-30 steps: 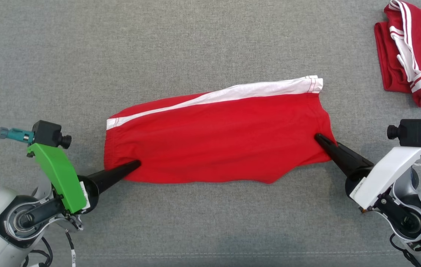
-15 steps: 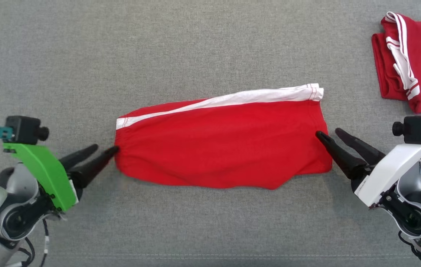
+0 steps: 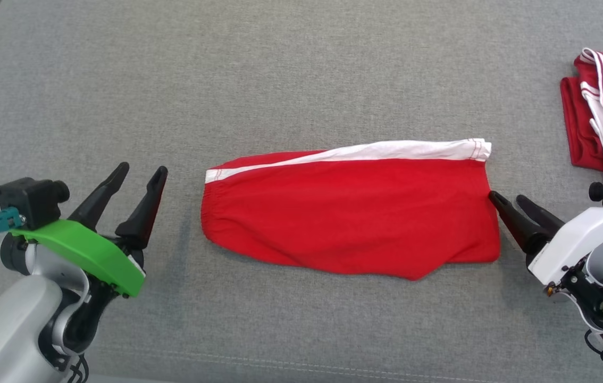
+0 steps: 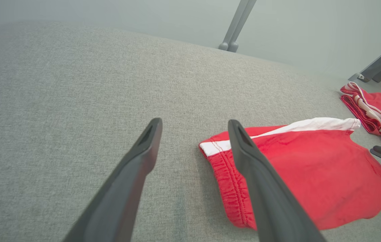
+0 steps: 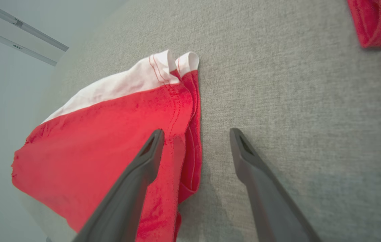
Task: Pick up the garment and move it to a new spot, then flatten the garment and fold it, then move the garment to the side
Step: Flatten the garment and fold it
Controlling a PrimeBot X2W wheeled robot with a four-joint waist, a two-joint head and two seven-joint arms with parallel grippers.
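Note:
The garment [image 3: 349, 213], red shorts with a white side stripe, lies folded flat on the grey cloth surface [image 3: 301, 80]. It also shows in the left wrist view [image 4: 304, 174] and the right wrist view [image 5: 110, 134]. My left gripper [image 3: 142, 170] stands open to the left of its waistband end, apart from it, with nothing between its fingers [image 4: 261, 181]. My right gripper [image 3: 509, 201] is open at the garment's right edge, and one of its fingers [image 5: 136, 174] hovers over the hem. Nothing is held.
A second folded red garment [image 3: 602, 127] with white stripes lies at the far right; it appears too in the left wrist view [image 4: 372, 111]. Beyond the surface's far edge stand metal legs [image 4: 237, 23].
Both grippers have opened and let go of the garment. The left arm has drawn back to the left and turned its fingers upward. The head camera has shifted.

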